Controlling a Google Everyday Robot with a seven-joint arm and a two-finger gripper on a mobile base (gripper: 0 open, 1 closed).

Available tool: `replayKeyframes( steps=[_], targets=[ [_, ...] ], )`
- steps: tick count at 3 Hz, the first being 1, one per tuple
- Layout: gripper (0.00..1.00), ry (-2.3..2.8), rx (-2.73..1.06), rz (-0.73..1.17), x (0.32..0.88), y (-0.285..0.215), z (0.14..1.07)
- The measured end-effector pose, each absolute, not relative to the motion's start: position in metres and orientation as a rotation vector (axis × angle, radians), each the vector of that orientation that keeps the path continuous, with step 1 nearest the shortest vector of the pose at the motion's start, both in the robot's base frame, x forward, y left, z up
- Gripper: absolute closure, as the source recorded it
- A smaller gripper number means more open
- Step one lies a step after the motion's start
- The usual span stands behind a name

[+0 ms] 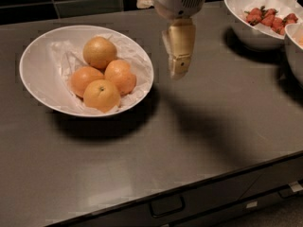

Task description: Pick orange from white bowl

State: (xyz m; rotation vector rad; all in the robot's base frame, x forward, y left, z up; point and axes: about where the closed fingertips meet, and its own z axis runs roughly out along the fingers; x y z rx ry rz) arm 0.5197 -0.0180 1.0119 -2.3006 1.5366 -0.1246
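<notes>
The orange [100, 52], round and dull yellowish-tan, lies at the back of the wide, paper-lined white bowl [37, 77]. The end effector [179, 70] hangs over the bench [213, 131], near the bowl's rim.

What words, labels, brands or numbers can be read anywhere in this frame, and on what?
None can be read.
The white bowl, the pale orange, the strawberry bowl and the counter: no text.
The gripper, hanging above the counter right of the white bowl: no marking.
Pale tags on the drawer front: too small to read.
</notes>
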Motion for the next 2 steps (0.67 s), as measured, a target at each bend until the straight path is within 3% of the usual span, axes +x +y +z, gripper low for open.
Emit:
replayKeyframes(
  steps=[1, 2],
  targets=[
    [0.00, 1.387, -2.382, -0.107, 0.5387, 0.0223, 1.0107],
    [0.00, 1.387, -2.382, -0.107, 0.5387, 0.0223, 1.0107]
  ],
)
